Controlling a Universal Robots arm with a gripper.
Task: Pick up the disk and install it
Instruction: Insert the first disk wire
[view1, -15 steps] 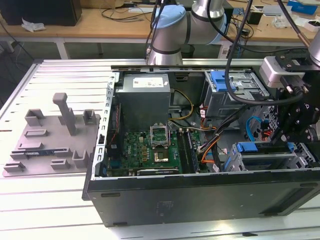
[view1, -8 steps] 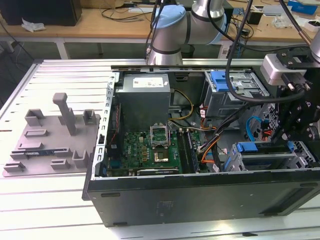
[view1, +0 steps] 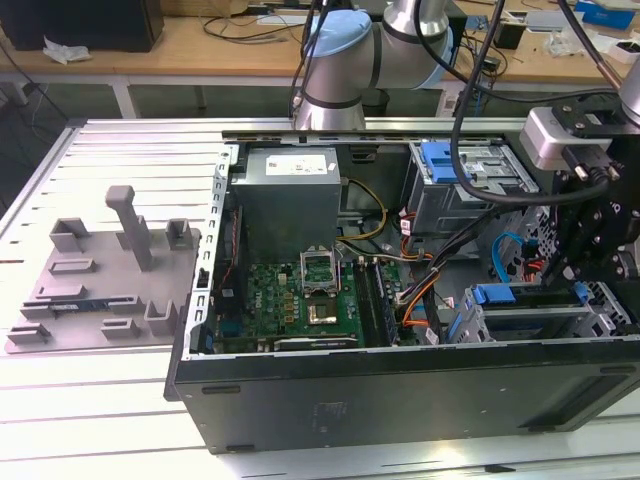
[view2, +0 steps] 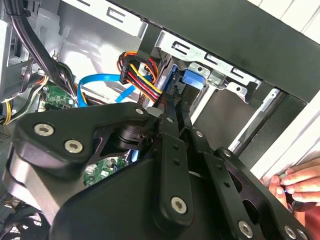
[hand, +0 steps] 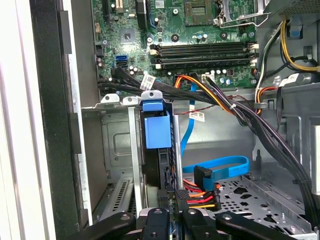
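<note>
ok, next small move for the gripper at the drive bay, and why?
Probably a short straight push: the disk stands edge-on in the metal bay, in line with the gripper. The cables crowd one side, so no sideways drift.

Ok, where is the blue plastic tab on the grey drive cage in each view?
Exterior view: blue plastic tab on the grey metal drive cage, at the exterior view's right.
Second wrist view: tab beside the red-yellow wire bundle.
First wrist view: tab in a cage slot.
Shared landmark: the flat blue cable.
</note>
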